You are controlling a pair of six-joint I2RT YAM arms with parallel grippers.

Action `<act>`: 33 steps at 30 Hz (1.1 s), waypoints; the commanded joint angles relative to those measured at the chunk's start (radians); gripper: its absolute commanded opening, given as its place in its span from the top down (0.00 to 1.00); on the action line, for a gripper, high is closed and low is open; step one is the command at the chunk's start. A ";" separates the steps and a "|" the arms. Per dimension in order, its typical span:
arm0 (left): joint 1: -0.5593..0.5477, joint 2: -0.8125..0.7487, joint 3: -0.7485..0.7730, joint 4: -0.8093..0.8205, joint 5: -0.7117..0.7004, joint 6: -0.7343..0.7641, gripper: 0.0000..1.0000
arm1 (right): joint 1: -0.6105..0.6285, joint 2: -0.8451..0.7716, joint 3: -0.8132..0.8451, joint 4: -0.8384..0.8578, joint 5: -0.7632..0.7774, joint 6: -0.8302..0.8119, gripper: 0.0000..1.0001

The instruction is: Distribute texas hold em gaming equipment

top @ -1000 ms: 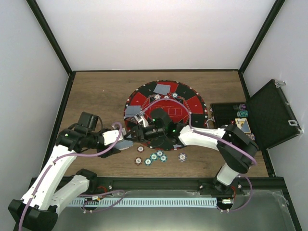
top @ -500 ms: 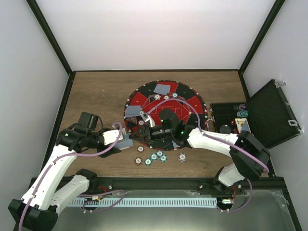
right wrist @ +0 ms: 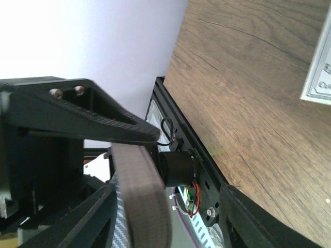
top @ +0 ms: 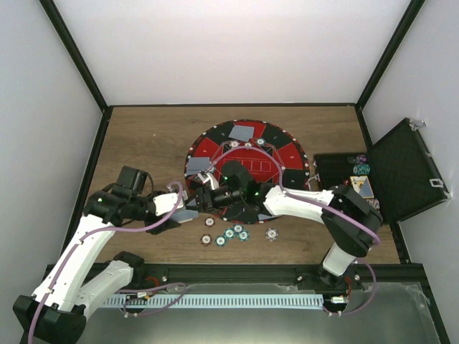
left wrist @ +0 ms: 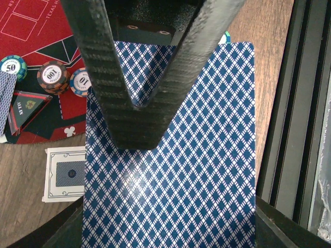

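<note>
Brown wood of the table (top: 143,143) across the whole top view, with the round red-and-black mat (top: 287,153) at centre and the open black case (top: 405,168) at the right edge.

Left gripper (top: 179,209): clamped on the deck of cards (left wrist: 196,170), with its own fingers (left wrist: 46,235) flanking the two long sides at the bottom corners of the left wrist view. Holds the deck back-up, long axis up and down that frame, just off the mat's lower left rim and over bare wood.

Right gripper (top: 203,198): reaches in from the right of the top view, points left, straight at the deck. Shows from the left wrist as a black V over the upper half of the blue-diamond back, the frame of one finger. Still open, not yet pinching a card; impossible to tell whether closing.

Judged from that: probably a peel of the top card along the long axis, toward the top of the left wrist frame and the mat.

Right wrist view: gives the deck edge-on as a thick grey band, so its thickness, and the two fingertips, apart. Top view: gives the layout, yet hides the contact under both wrists.

White-bordered card (left wrist: 64,173): flat on the wood just left of the deck.

Poker chips (top: 229,233): a short row below the mat, near the grippers yet apart from them.
</note>
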 commanded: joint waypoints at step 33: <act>-0.003 0.003 0.017 0.020 0.003 0.015 0.91 | -0.051 -0.257 -0.114 -0.078 0.029 0.017 0.99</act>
